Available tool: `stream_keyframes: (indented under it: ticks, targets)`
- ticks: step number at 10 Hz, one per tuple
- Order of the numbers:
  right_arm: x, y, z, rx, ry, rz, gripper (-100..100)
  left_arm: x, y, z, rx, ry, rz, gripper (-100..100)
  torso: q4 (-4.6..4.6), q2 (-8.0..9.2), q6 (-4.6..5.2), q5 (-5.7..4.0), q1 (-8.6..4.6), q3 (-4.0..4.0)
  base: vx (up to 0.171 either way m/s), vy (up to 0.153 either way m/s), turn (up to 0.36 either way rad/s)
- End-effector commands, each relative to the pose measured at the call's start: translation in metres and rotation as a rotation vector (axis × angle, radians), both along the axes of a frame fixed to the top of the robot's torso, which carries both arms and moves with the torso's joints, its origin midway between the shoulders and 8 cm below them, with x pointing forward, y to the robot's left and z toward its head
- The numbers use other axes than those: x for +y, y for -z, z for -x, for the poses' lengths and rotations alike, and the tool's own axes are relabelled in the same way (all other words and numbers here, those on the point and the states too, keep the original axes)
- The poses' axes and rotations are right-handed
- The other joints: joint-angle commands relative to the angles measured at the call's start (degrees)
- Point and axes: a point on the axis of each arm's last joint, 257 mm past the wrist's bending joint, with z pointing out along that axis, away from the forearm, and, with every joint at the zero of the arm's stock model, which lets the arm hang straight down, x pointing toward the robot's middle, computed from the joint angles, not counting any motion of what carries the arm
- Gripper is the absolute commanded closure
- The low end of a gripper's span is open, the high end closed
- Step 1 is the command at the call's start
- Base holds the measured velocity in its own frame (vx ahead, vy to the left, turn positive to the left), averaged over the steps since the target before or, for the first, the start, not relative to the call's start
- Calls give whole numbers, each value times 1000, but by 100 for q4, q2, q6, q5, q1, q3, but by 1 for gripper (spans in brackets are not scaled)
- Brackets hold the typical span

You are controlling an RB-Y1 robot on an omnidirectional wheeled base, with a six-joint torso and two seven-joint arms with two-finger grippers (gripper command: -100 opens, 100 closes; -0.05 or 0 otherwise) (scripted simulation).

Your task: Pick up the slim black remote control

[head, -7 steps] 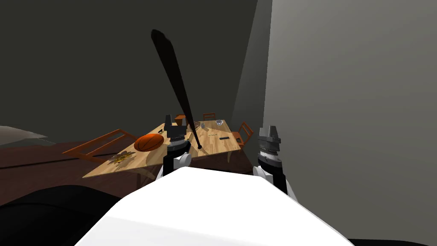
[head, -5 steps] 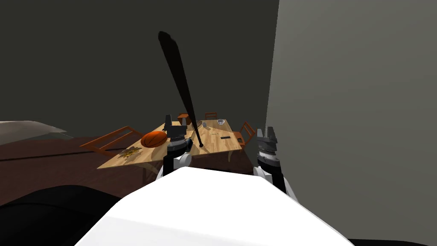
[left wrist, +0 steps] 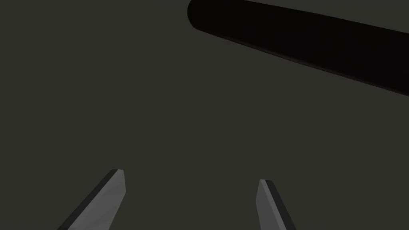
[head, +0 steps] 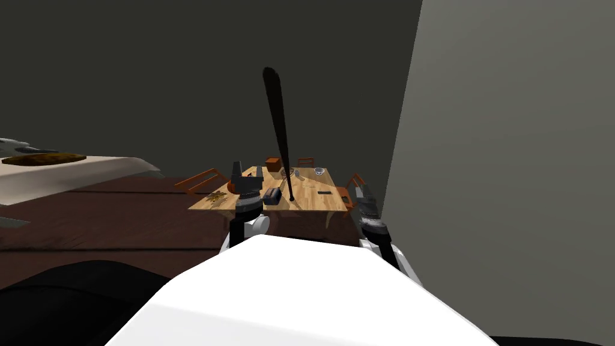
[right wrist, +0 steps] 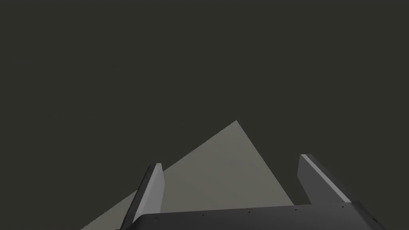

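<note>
The robot has turned since half a second ago. The wooden table (head: 312, 203) now sits mid-view and looks farther off, and a white counter (head: 78, 171) with one flat brown thing (head: 45, 158) on it has come in at the left. The right gripper (head: 362, 193) has tipped over from upright.

You have four containers on the table, all at its far side. They are a brown box (head: 272, 163), a round wire basket, a small cup and a pale bowl (head: 319, 171); what is in them you cannot tell.

One black baseball bat (head: 278, 129) stands nearly upright, with its knob on the tabletop. Its barrel also crosses the view ahead of the left gripper (left wrist: 191, 175).

The slim black remote control (head: 324, 192) lies flat on the table's right part, between the bat's knob and the right-hand chair (head: 355, 182), well apart from both grippers. You can count three orange-brown chairs: that one, one at the left (head: 198, 180) and one behind (head: 305, 161).

The left gripper's fingers stand wide with nothing between them. The right gripper's do too.
</note>
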Motion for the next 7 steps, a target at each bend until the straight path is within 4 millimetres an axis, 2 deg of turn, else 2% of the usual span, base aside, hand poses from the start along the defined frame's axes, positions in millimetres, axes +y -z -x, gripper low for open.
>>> stream_keyframes:
  ticks: [1,3,6,7]
  targets:
    - [-1,25,-6,61,-10,67,-100,0,0,0,0,0,0,0,0,0,0,0,0,0,-76,26,358]
    - [-2,57,-12,127,-27,157,-100,0,0,0,0,0,0,0,-1,-4,1,0,-3,-2,-61,26,382]
    - [-8,88,-15,192,-31,210,-100,0,0,0,0,0,0,0,-4,-20,0,-1,-7,-11,-22,16,198]
    - [-11,105,-15,227,-42,263,-100,0,0,0,0,0,0,0,-4,-21,7,-2,-10,-12,-19,16,318]
